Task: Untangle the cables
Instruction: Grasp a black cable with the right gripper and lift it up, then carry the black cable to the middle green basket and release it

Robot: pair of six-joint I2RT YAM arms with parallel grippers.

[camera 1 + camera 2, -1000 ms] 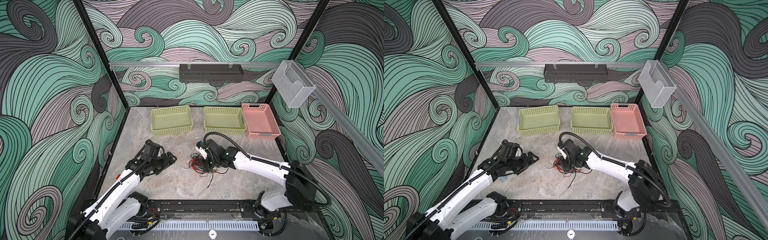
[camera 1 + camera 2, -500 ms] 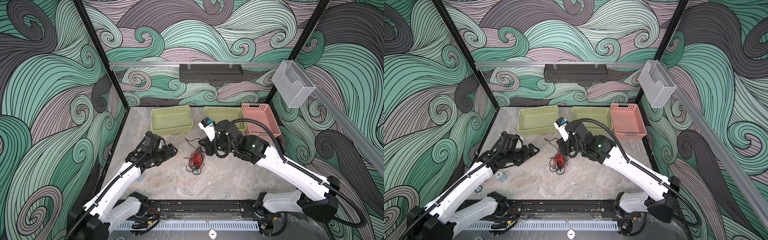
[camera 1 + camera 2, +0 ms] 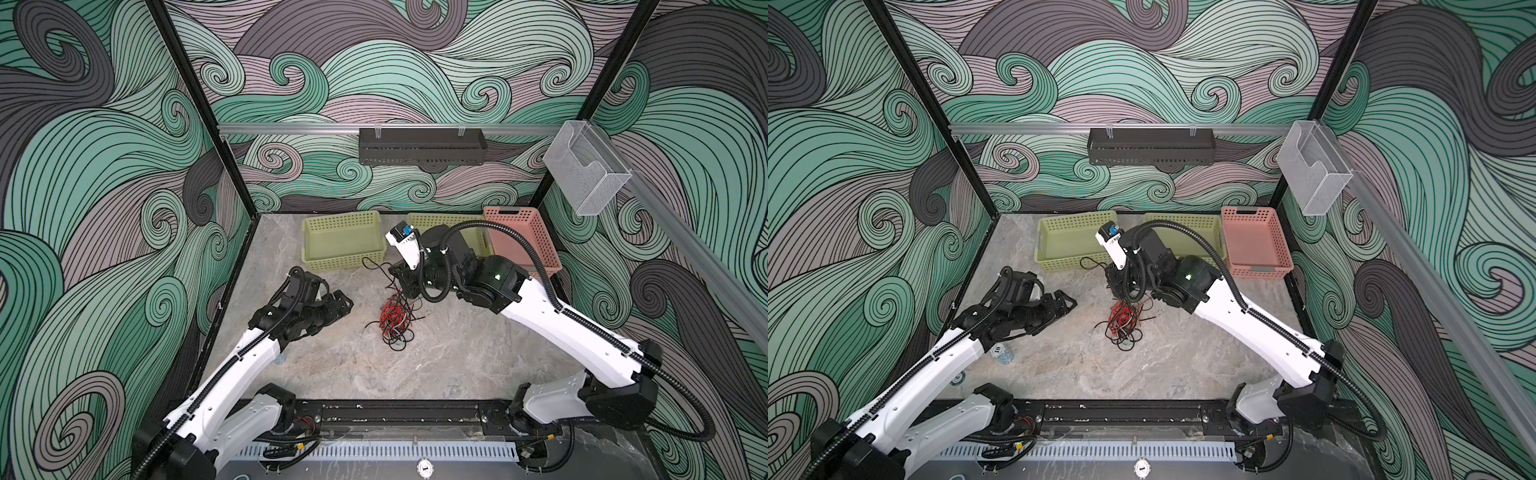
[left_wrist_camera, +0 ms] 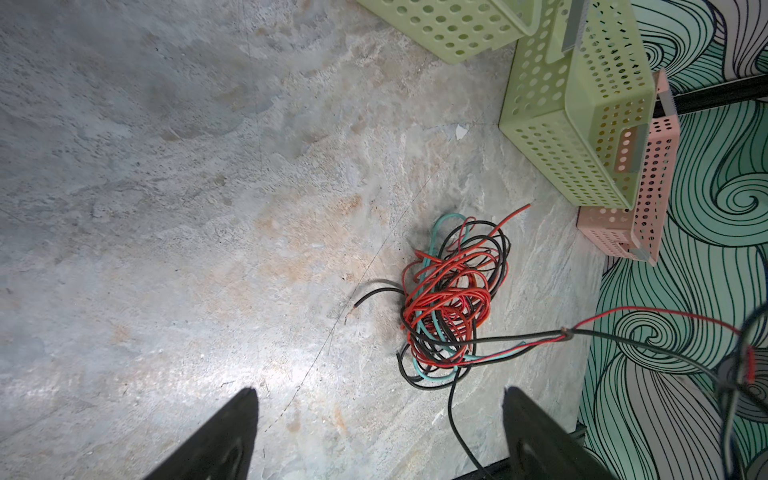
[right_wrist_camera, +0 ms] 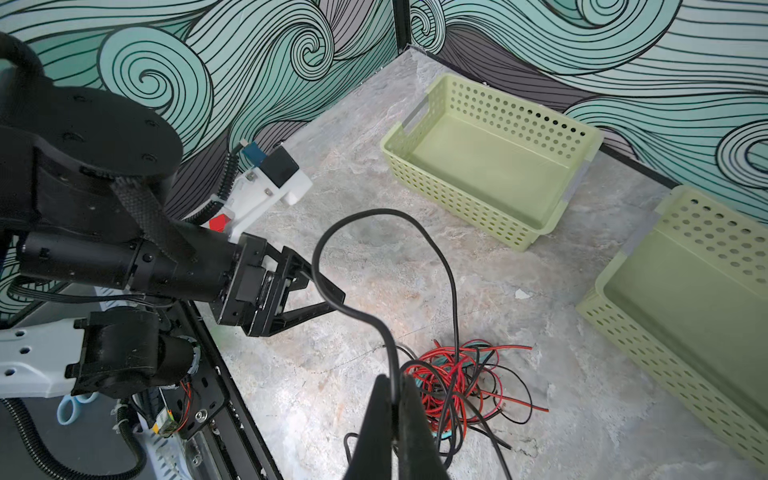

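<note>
Now that the right gripper (image 5: 394, 388), pinching a black cable (image 5: 382, 210), has lifted, the tangle (image 3: 395, 322) starts stretching apart; the left gripper (image 3: 344, 305) waits, jaws spread.

"10" in dark print on a small pale, teal-patterned object (image 3: 1000, 353), lying on the worktop (image 3: 1067, 370) just beside the left arm (image 3: 934, 365), round dial (image 3: 1142, 469) at the front edge, its marks too small to read, nothing else legible

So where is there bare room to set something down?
Widest bare patch: between the cables and the front rail. Smaller: the back left corner beside the left green basket. Crowded: the back row of baskets, and mid-table where the right gripper grips a cable.
</note>
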